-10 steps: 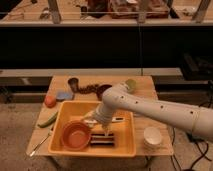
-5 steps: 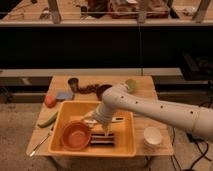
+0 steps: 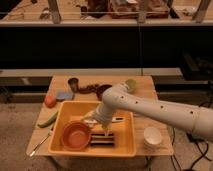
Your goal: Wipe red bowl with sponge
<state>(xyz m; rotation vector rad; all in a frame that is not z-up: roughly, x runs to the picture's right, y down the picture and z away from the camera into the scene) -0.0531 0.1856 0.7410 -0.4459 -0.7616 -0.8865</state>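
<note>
The red bowl [image 3: 75, 135] sits upright in the front left of a yellow tub [image 3: 127, 145] on the wooden table. My gripper [image 3: 101, 126] hangs over the tub's middle, just right of the bowl and a little above it, on the white arm that reaches in from the right. Its fingers point down and stand open, with nothing that I can make out between them. The blue-grey sponge lies on the table behind the tub's back left corner.
A dark rack [image 3: 102, 141] and a utensil [image 3: 119, 119] lie in the tub. Around it are a white cup [image 3: 152, 135], a spoon [image 3: 40, 144], a green vegetable [image 3: 47, 119], an orange-red ball [image 3: 50, 101], the blue-grey sponge, a dark cup [image 3: 73, 82] and a maroon bowl [image 3: 101, 90].
</note>
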